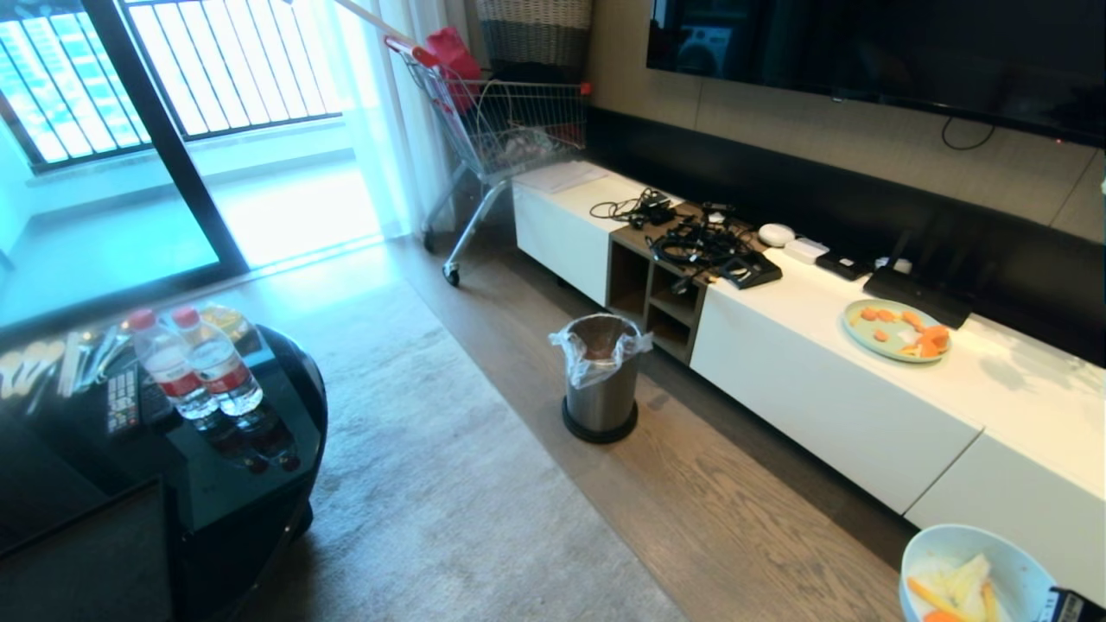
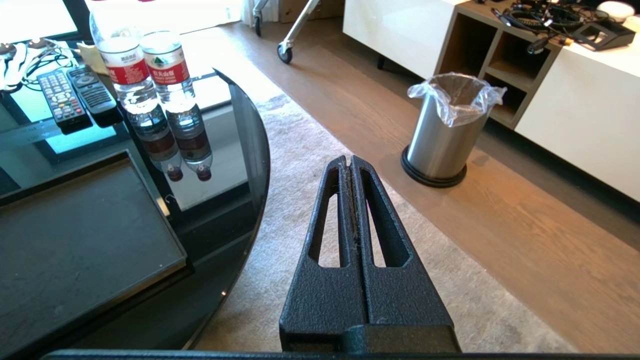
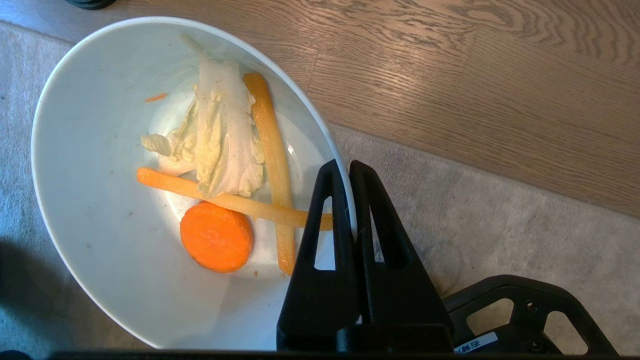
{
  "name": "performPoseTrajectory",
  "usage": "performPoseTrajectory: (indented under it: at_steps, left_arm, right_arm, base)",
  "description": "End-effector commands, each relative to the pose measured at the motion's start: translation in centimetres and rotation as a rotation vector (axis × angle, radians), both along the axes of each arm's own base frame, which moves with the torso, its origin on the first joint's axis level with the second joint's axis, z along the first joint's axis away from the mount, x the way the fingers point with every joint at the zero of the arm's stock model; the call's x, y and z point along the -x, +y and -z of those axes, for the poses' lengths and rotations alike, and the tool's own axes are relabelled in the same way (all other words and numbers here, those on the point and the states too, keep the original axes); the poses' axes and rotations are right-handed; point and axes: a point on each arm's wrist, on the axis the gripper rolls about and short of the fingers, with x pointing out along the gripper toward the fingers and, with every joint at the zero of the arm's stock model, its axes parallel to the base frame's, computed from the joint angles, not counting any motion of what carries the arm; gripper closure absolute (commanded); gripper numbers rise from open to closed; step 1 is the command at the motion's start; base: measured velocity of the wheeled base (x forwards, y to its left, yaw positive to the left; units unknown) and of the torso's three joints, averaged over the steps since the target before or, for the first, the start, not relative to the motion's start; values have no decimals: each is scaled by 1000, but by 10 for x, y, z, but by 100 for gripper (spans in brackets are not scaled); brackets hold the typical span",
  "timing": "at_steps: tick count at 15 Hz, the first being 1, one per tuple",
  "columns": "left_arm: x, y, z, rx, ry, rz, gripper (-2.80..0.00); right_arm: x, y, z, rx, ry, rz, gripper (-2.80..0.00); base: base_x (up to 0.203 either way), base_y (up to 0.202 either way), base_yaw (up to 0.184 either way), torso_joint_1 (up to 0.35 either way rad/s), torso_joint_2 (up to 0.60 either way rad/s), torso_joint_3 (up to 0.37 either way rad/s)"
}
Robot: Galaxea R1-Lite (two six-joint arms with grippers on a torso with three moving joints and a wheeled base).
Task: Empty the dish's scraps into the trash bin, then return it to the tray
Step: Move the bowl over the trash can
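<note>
Clamped on the rim of the dish [image 3: 100,200], our right gripper [image 3: 348,167] has one finger inside the wall and one outside, carrying the white bowl above the seam where the grey rug [image 3: 500,240] meets the wooden floor [image 3: 475,75]. Within the dish we see the scraps [image 3: 225,165]: a pale leafy piece, two long orange strips crossing beneath it, and a round carrot slice. In the head view the dish [image 1: 976,570] sits at the lower right corner, well apart from the trash bin [image 1: 600,376]. We note that the steel bin, lined with a clear bag, stands upright on the floor just before the white TV cabinet [image 1: 864,406], which bears a pale-green plate [image 1: 897,330] with orange pieces. Our left gripper [image 2: 349,160] hangs idle over the rug, fingers pressed together on nothing. Beside it, the tray [image 2: 75,240] lies flat and bare on the dark glass table [image 2: 240,150], near two water bottles [image 2: 150,75].
</note>
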Motion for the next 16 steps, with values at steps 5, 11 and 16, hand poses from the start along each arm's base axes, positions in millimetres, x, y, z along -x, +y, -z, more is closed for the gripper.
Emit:
performPoseTrajectory:
  at_steps: [5,11,16]
  left_arm:
    - [0,0,0,-1,-1,0,0]
    - [0,0,0,1,-1,0,0]
    - [0,0,0,-1,-1,0,0]
  right_arm:
    - [0,0,1,0,6,1,0]
    - [1,1,2,1,9,-5,0]
    - [1,1,1,2,6,-6,0]
  base:
    - [0,0,0,0,0,0]
    - [171,0,0,3,2,3]
    - [186,0,4,4,3,2]
